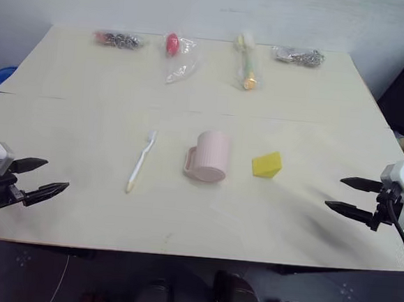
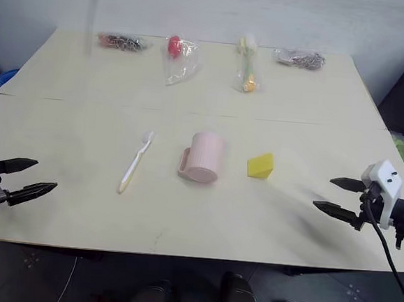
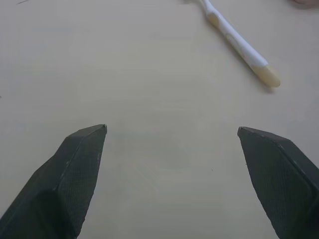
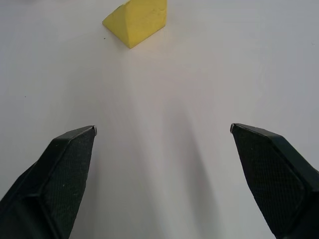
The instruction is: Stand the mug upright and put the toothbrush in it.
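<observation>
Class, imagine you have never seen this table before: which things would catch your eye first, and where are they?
Mid-table, a pink mug rests on its side, a bright yellow wedge block to its right and a white toothbrush lying flat to its left. At either table edge an open left gripper and right gripper wait, both empty.

A yellow wedge block (image 1: 267,164) lies at 3 o'clock from centre on the pale surface (image 1: 88,86). Four clear bags (image 1: 178,55) line the 12 o'clock edge.

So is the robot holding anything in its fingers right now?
No, nothing. The left gripper and right gripper are both open and empty; the pale pink mug and slim white toothbrush lie untouched on the table.
</observation>
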